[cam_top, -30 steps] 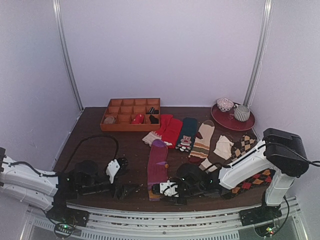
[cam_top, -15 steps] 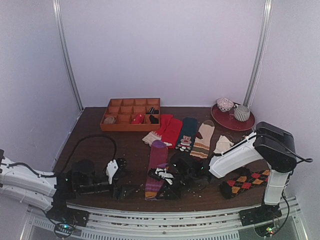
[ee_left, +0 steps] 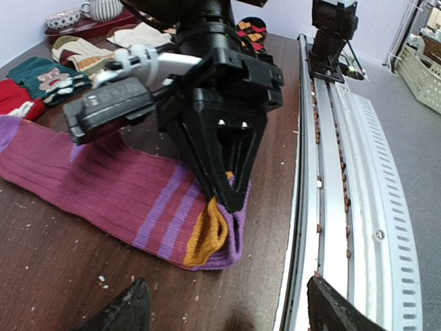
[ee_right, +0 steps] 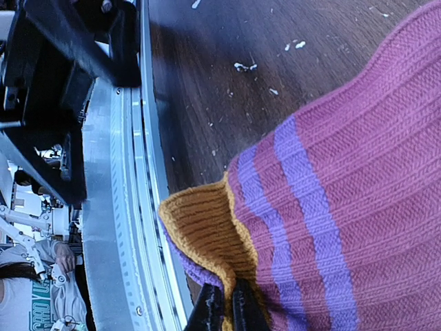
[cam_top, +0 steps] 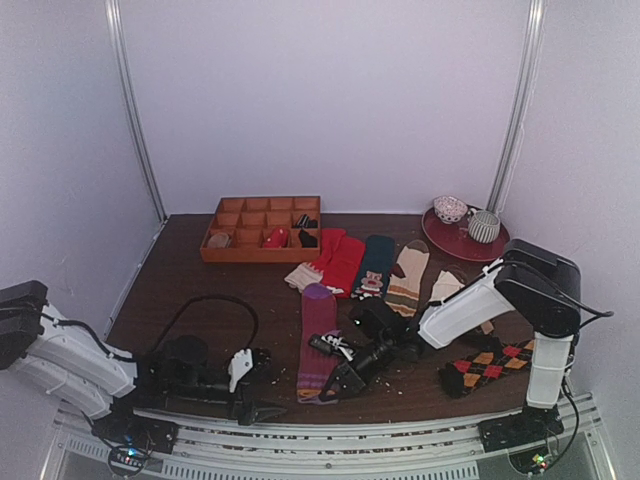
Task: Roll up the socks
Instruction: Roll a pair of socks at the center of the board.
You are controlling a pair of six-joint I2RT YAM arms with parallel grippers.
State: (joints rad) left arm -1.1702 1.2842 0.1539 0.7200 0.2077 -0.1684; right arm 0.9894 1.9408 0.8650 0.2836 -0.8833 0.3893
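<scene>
Overhead, left-wrist and right-wrist views of the sock-rolling station. The purple sock [cam_top: 318,335] lies flat on the dark wooden table [cam_top: 200,290], near the middle. Its toe points to the far side, and its orange cuff [ee_left: 207,234] lies at the near edge, just beside the metal rail [ee_left: 331,207].

The right gripper [cam_top: 335,385] reaches in from the right. Its fingertips [ee_right: 222,307] are pressed together on the near rim of the cuff, pinching the fabric, and the orange lining bulges out beside them. Two lilac bands cross the sock just behind the cuff.

The left gripper [cam_top: 262,395] rests low at the near edge, left of the sock. Its fingers [ee_left: 131,307] are spread wide with nothing between them and are clear of the fabric.

Beyond the purple sock lie a red sock [cam_top: 340,258], a dark green sock [cam_top: 375,265] and a beige striped sock [cam_top: 405,280]. An argyle sock [cam_top: 490,362] lies near right. A compartmented orange tray [cam_top: 260,255] stands far left, and a red plate [cam_top: 465,243] bearing cups stands far right.
</scene>
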